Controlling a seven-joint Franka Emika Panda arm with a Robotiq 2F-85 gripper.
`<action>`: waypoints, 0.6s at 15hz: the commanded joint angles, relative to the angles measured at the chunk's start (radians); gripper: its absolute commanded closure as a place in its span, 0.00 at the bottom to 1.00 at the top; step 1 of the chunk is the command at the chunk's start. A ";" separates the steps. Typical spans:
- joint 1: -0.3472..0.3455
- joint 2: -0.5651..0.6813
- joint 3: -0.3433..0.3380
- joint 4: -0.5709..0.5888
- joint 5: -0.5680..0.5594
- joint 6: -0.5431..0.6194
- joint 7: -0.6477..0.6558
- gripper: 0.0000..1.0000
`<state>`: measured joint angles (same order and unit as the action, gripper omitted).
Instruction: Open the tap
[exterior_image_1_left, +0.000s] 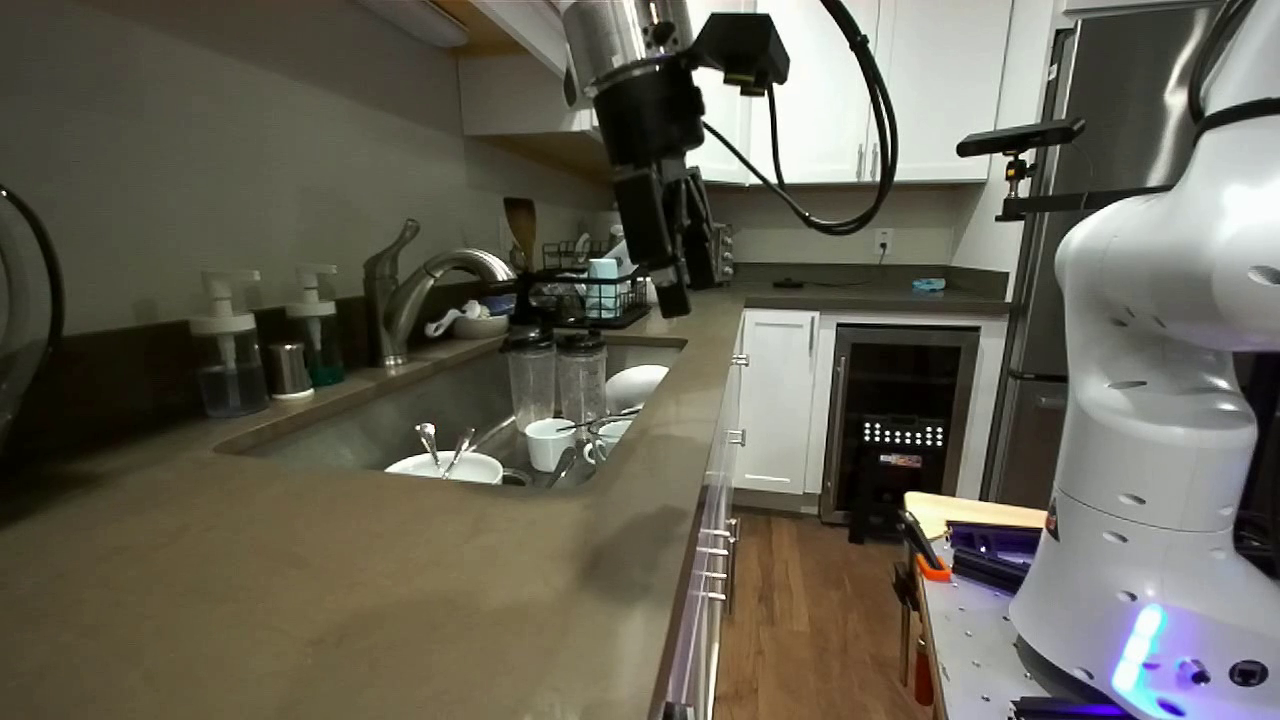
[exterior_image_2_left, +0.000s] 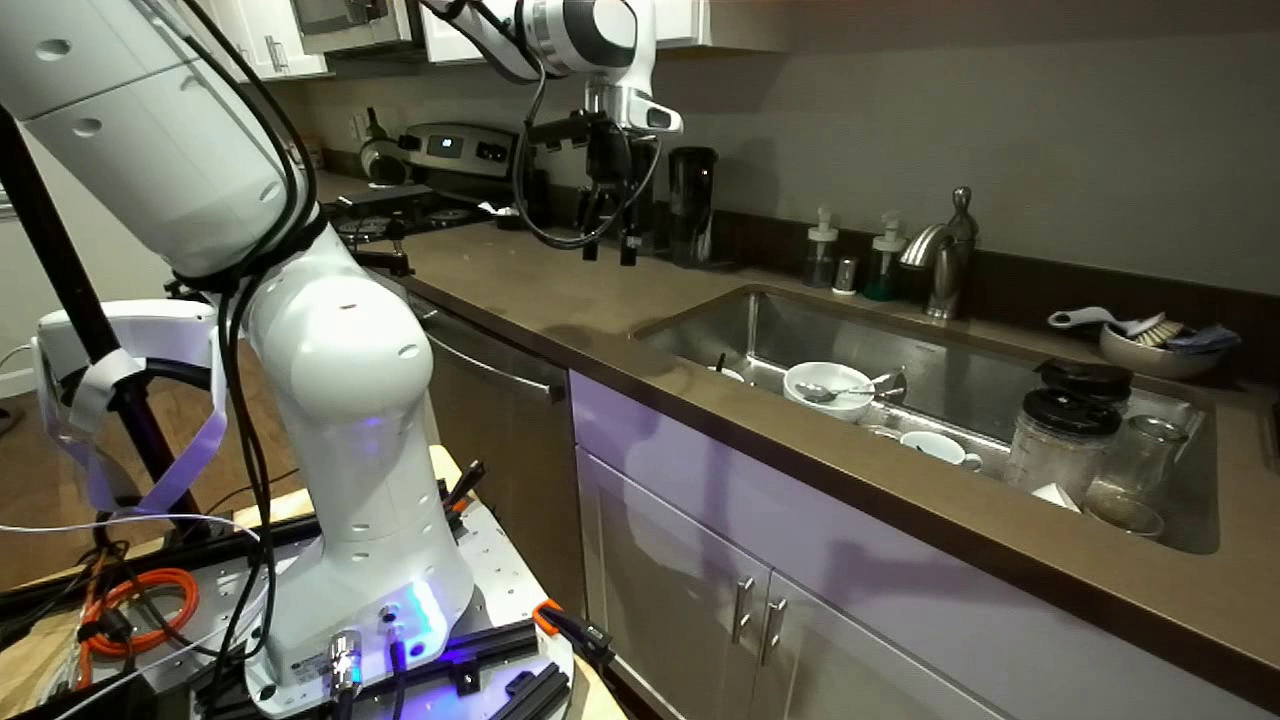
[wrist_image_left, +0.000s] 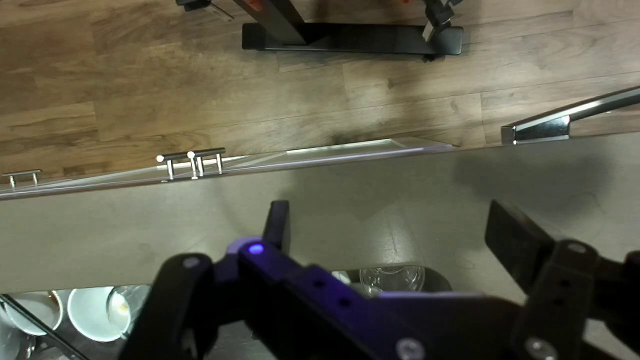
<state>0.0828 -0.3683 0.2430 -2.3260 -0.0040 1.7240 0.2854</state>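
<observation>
Hand (exterior_image_2_left: 609, 252) spread wide, hanging over the brown desk (exterior_image_2_left: 510, 275), white cupboards (exterior_image_1_left: 940, 100) beyond! Bowl (exterior_image_2_left: 825, 373), mugs (exterior_image_1_left: 548, 445) and black-lidded jars (exterior_image_2_left: 1062, 445) sit in the sink (exterior_image_2_left: 960, 380); behind it, by the wall (exterior_image_2_left: 1100, 130), stands the silver tap (exterior_image_2_left: 946, 272), soap pumps (exterior_image_2_left: 885, 265) near. Desk's front edge drops away to wooden floor (exterior_image_1_left: 800, 600); open air between hand and tap right now.

Kitchen, sink (exterior_image_2_left: 840, 330) holding dishes (exterior_image_2_left: 845, 406), silver tap (exterior_image_2_left: 947, 275), stove (exterior_image_2_left: 460, 163), white upper cabinets (exterior_image_1_left: 940, 90), steel refrigerator (exterior_image_1_left: 1120, 95)
</observation>
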 joint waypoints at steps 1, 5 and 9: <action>0.023 0.000 -0.006 -0.006 -0.007 0.000 0.010 0.00; 0.058 -0.002 0.026 -0.039 -0.015 0.010 0.028 0.00; 0.074 0.001 0.056 -0.062 -0.063 0.050 0.071 0.00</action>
<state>0.1452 -0.3678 0.2822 -2.3712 -0.0296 1.7446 0.3076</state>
